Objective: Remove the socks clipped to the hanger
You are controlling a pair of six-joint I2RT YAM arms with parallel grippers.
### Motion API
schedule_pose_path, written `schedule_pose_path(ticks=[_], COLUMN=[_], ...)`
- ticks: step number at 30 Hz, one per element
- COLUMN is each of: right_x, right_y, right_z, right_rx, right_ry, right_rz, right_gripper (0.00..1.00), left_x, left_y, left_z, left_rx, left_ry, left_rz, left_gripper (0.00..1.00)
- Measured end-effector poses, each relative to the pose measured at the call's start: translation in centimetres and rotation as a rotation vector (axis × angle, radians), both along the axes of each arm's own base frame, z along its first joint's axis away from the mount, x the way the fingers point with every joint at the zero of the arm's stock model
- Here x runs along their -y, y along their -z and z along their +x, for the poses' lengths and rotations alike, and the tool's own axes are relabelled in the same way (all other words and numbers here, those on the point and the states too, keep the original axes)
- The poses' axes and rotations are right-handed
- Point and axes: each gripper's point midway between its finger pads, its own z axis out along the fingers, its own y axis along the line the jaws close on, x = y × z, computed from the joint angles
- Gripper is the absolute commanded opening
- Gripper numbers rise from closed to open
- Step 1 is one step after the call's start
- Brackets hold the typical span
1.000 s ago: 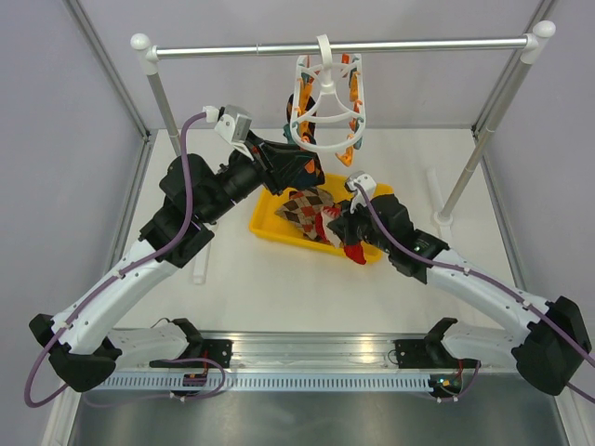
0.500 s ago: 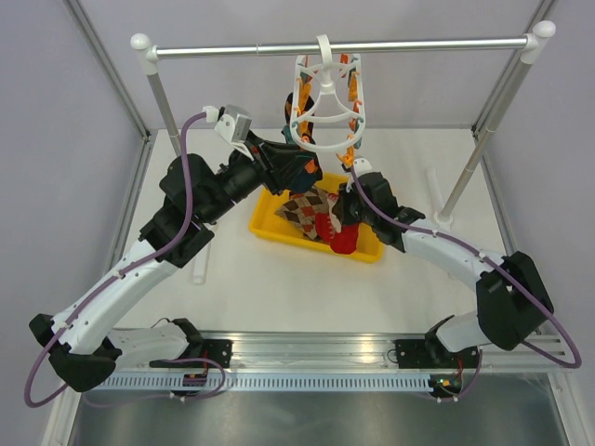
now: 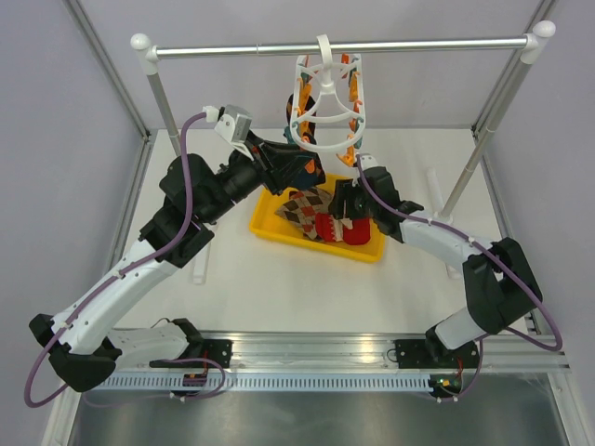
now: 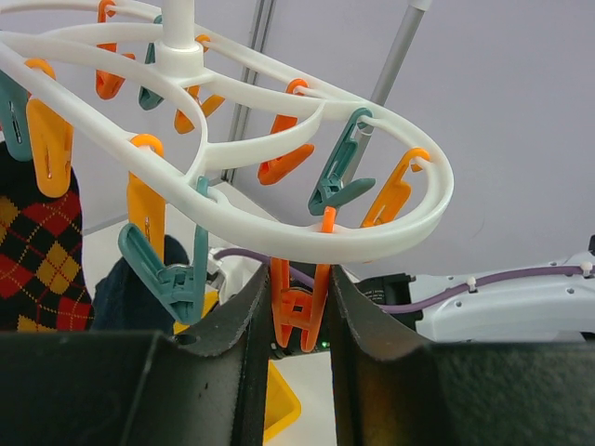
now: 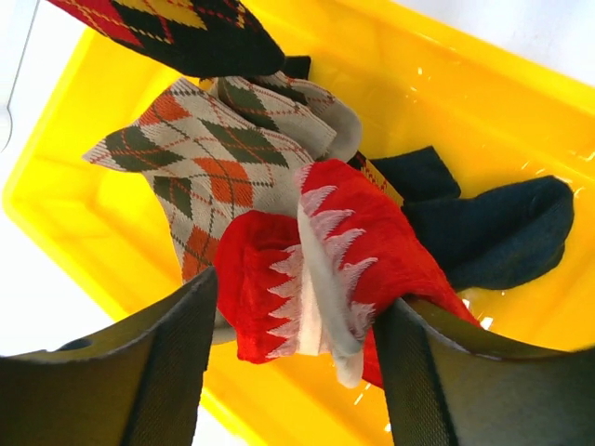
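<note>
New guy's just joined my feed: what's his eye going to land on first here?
Probably the yellow tray mid-table, piled with socks, a bright red sock on top between the right arm's open fingers. Next, the white hanger on the rail above, where the left fingers pinch an orange peg.

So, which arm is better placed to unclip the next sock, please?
Left. The left gripper is at the hanger, straddling an orange peg near a clipped argyle sock; the right gripper is over the bin.

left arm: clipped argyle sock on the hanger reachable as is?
Likely yes: the left pincer sits just under the hanger ring, an orange peg between its jaws, and the argyle sock hangs on the same ring to its side.
</note>
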Motion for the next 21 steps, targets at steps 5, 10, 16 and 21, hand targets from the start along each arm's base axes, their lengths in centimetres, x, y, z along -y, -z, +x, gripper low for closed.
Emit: schedule_pose_path(ticks=[5,10,16,21], right_x=[0.0,0.0,0.2,0.5], right_y=[-1.3,-3.5,-4.8,-6.1], right_z=[-0.1,-0.3,-0.9,-1.8], right_rx=[0.023,0.061,0.076,0.094], right_ry=[0.002,0.008,0.018,0.021], right_rz=[0.022,0.058,0.084,0.106], right_gripper=[0.75,0.79,0.78,0.77], left_x=[0.0,0.0,0.1,0.2], left_y=[0.1,0.1,0.1,0.2], left_z=[0.0,0.0,0.1,0.2], left_rx=[-0.001,-0.001,-0.002,-0.004], left_ry=[0.000,0.000,0.000,0.000], left_rz=[0.001,0.001,0.002,0.004], left_gripper=[0.02,0.02,0.02,0.02])
